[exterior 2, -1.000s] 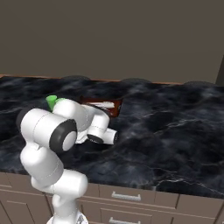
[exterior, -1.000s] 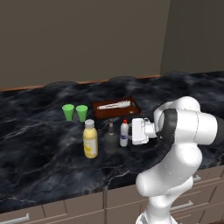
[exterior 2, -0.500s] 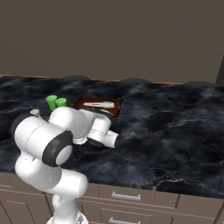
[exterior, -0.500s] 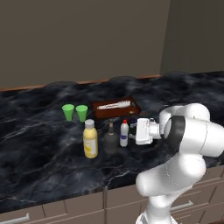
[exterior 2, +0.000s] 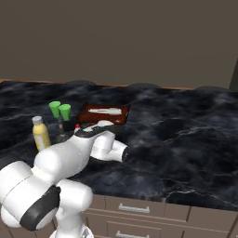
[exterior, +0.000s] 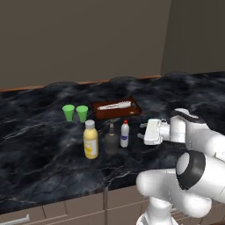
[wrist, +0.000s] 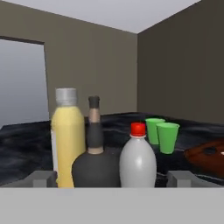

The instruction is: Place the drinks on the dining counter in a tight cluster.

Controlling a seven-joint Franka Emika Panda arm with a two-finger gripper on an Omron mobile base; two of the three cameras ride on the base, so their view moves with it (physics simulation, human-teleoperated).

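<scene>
Counter [exterior: 39,145]-level gripper [exterior: 143,133] faces bottles [exterior: 110,137], apparently open.

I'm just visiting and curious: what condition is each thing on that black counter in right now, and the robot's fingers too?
Yellow bottle: upright, capped, on the dining counter.
Dark grey bottle: upright, between the other two.
White bottle: upright, red cap on.
Green cups: upright, side by side.
Brown tray: flat, holding a pale utensil.
Fingers: spread open, holding nothing.

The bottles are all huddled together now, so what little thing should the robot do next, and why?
Probably draw the open tool straight back. The yellow bottle, dark bottle and white bottle already stand upright, close together on the dining counter, and it holds nothing.
</scene>
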